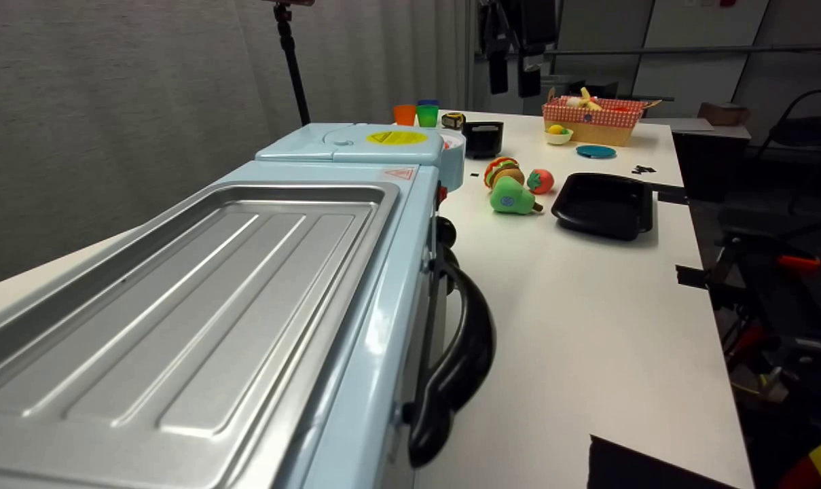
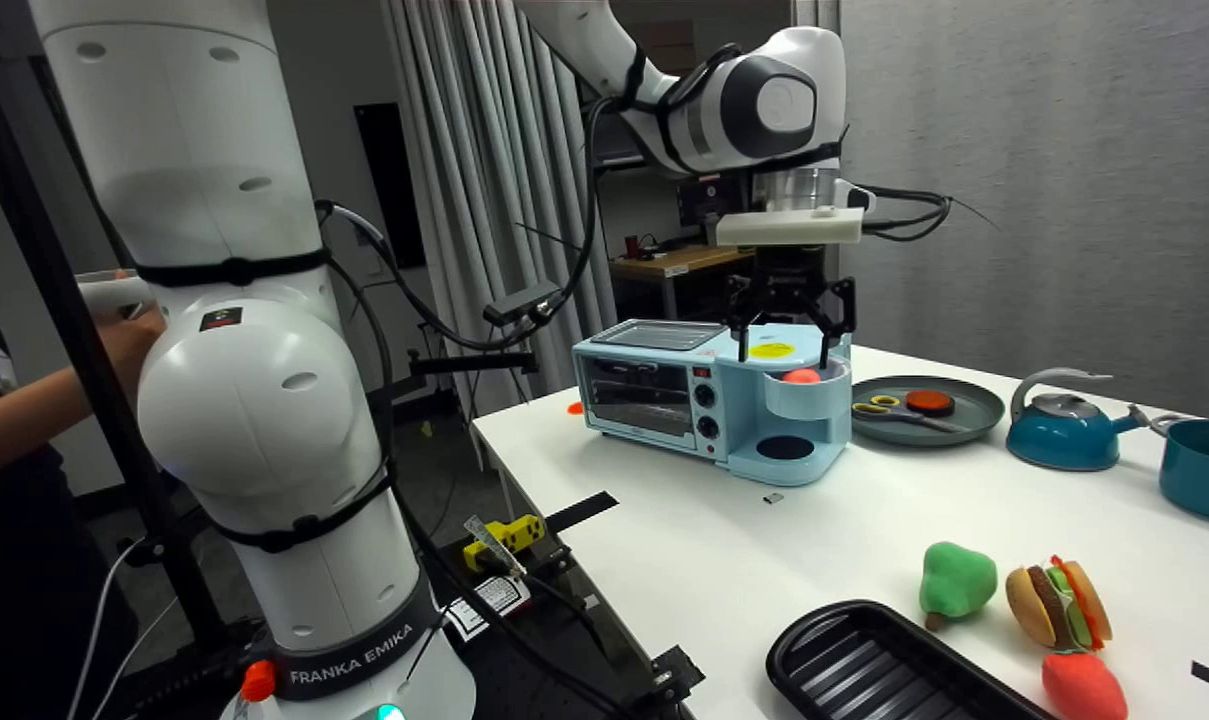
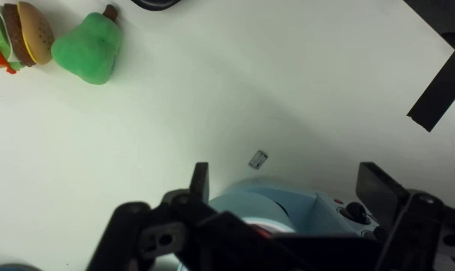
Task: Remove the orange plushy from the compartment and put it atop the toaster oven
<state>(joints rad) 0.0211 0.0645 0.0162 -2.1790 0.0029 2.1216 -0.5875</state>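
The orange plushy (image 2: 801, 376) sits in the round white-rimmed compartment at the end of the pale-blue toaster oven (image 2: 634, 392). Only its top shows there. A red sliver of it shows in the wrist view (image 3: 261, 231), mostly hidden behind the gripper. The ribbed metal top of the toaster oven (image 1: 199, 326) fills the near part of an exterior view, with the black handle at its side. My gripper (image 2: 783, 350) is open, with its fingers pointing down above the compartment. Its fingers are wide apart with nothing between them in the wrist view (image 3: 287, 178). It also hangs high in an exterior view (image 1: 514, 78).
A green pear (image 2: 957, 580), a toy burger (image 2: 1059, 603), a strawberry (image 2: 1084, 685) and a black dish (image 2: 884, 670) lie on the table. A grey plate (image 2: 974, 405) with scissors, a blue kettle (image 2: 1067, 440) and a pot (image 2: 1204, 470) stand beside the oven. A basket (image 1: 593, 125) stands farther off.
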